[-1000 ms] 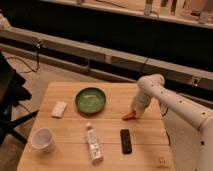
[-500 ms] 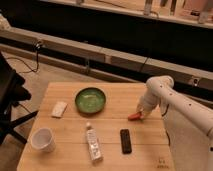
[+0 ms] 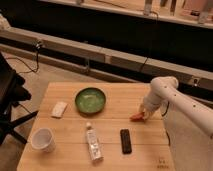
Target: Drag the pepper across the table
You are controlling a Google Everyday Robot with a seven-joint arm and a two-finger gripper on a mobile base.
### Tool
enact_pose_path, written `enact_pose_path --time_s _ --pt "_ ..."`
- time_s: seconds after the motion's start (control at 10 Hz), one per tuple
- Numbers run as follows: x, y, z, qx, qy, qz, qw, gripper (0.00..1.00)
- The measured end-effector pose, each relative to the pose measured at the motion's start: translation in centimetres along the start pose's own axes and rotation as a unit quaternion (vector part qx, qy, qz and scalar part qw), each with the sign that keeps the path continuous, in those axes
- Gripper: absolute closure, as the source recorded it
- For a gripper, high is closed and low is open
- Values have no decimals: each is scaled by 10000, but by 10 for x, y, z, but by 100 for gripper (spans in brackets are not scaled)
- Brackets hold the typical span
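Note:
The pepper [image 3: 136, 117] is a small red-orange piece lying on the right side of the light wooden table [image 3: 70, 160], above the black remote. My gripper [image 3: 144, 114] is down at the table surface right at the pepper's right end, at the tip of the white arm [image 3: 165, 92] that reaches in from the right. The gripper touches or covers part of the pepper.
A green bowl [image 3: 90, 100] sits at the table's middle back. A black remote [image 3: 126, 140] and a clear bottle [image 3: 92, 143] lie toward the front. A white cup [image 3: 43, 139] stands front left, a white packet [image 3: 59, 109] at left. A dark chair [image 3: 9, 95] stands left of the table.
The arm and gripper have moved right and a little toward the front, and the pepper has slid along with them toward the table's right edge.

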Motion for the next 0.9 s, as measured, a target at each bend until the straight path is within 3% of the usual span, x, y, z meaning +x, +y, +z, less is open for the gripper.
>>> enact_pose_path --time_s 0.9 --pt "11 9 -5 -21 -74 0 10000 99"
